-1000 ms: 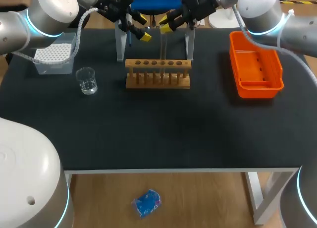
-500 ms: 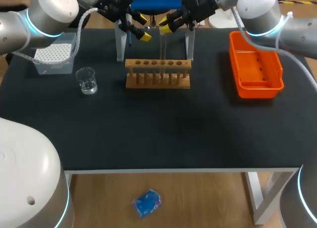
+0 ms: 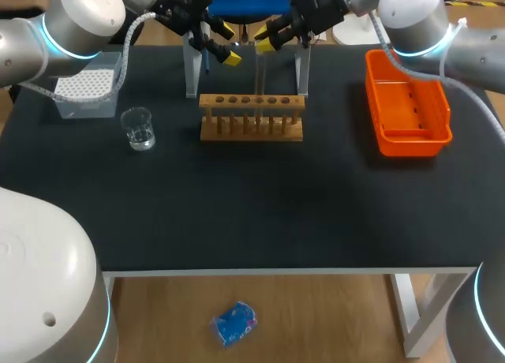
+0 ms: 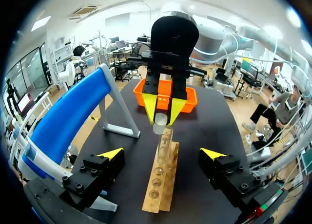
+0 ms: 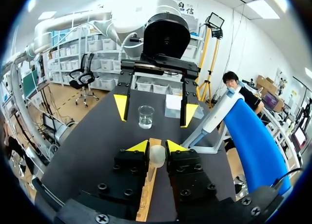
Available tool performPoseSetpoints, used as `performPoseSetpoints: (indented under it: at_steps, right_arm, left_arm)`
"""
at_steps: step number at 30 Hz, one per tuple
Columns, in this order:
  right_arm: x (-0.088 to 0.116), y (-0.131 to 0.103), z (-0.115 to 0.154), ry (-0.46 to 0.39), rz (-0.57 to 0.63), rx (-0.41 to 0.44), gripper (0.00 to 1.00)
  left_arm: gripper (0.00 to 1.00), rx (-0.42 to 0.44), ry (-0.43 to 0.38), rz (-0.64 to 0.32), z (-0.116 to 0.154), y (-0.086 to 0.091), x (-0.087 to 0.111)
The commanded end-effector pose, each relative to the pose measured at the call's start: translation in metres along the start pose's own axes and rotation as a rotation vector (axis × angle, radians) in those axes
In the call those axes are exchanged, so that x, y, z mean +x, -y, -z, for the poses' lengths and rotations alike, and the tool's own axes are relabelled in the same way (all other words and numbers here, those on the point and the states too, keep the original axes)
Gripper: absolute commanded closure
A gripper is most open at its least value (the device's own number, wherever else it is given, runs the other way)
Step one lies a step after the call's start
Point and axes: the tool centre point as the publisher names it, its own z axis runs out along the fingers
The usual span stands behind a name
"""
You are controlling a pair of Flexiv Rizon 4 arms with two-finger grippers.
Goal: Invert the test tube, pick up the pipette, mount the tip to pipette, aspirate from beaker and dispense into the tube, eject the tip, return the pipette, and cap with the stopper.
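1. Test tube (image 5: 157, 156) is up at the back of the desk (image 3: 260, 213), pinched at its rounded end by the right claw (image 3: 265, 43). It stands upright over the wooden rack (image 3: 251, 117). Whether its lower end sits in a hole or just above one, I cannot tell.
2. Danger one: it's slick glass, gripped only at the very tip. A quick flip could let it pivot or slide out and drop onto the rack.
3. Danger two: the left claw (image 4: 162, 153) hangs spread wide just across the rack, facing the right one. A broad swing could knock the tube against it, or against the legs of the blue-topped stand (image 3: 192, 71) on either side.
4. Containers now: the beaker (image 3: 139, 129), near the left edge, looks to hold a little clear liquid.
5. Behind it, the tip box (image 3: 85, 85) shows a white grid of tips.
6. The orange bin (image 3: 406, 102) sits well apart at the right, likely where the spent tip goes.
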Motion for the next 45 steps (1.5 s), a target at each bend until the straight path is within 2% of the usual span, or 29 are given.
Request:
performPoseSetpoints:
  at_steps: [1,28,45]
  right_arm:
    - [0.0022,-0.0015,0.0026,0.001,0.003,0.002,1.0]
    - [0.0097,0.0053,-0.004,-0.011,-0.018,-0.005,1.0]
    - [0.0029,-0.0021,0.0041,0.001,0.001,-0.009,1.0]
  left_arm:
    - [0.0,-0.004,-0.003,0.001,0.0009,0.0005,-0.0007]
    - [0.0,-0.004,-0.003,0.001,0.0009,0.0005,-0.0007]
    - [0.0,-0.004,-0.003,0.001,0.0009,0.0005,-0.0007]
